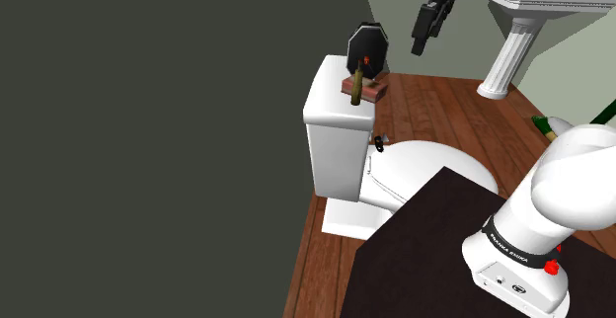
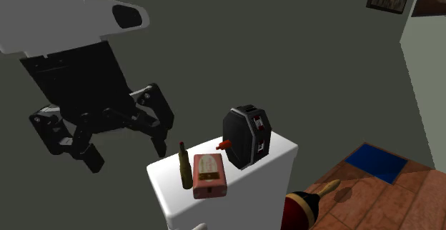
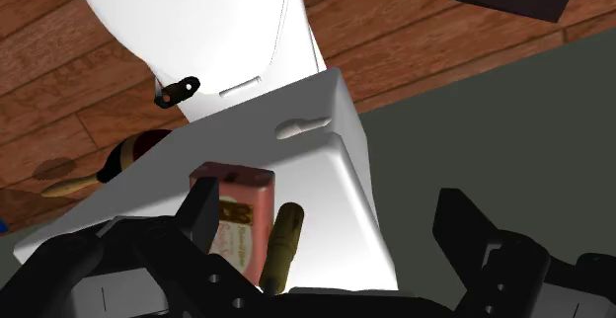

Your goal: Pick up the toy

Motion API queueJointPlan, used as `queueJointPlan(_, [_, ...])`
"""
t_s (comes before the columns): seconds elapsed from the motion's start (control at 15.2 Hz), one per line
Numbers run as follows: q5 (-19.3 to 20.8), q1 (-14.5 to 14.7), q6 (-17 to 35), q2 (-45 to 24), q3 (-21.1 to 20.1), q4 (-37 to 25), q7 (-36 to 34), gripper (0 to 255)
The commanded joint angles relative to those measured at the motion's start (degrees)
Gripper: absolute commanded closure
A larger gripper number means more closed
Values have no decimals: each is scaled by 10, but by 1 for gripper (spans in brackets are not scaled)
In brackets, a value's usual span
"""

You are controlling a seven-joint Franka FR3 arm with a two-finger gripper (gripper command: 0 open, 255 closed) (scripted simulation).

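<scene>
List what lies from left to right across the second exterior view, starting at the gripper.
Open gripper → slim brown bottle → reddish box → black octagonal object with a red knob → maraca → blue mat.

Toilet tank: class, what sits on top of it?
On the toilet tank sit a brown bottle, a reddish box and a black eight-sided object with a red knob. The lid beneath them is otherwise bare.

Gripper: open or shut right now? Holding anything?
Gripper: open, fingers apart, holding nothing.
</scene>
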State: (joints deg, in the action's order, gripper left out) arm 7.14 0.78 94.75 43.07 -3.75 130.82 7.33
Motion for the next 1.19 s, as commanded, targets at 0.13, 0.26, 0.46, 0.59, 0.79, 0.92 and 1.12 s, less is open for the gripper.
queueJointPlan(0.13, [-6, -16, 28, -40, -4, -12, -42, 0])
queueJointPlan(0.26, [-12, -32, 54, -81, -8, -27, -82, 0])
queueJointPlan(0.46, [-18, -54, 89, -142, -11, -54, -142, 0])
queueJointPlan(0.59, [-21, -68, 109, -182, -11, -74, -180, 0])
queueJointPlan(0.79, [-25, -87, 136, -241, -9, -108, -235, 0])
queueJointPlan(0.92, [-28, -99, 152, -279, -5, -132, -271, 0])
queueJointPlan(1.12, [-32, -115, 172, -335, 2, -170, -322, 0])
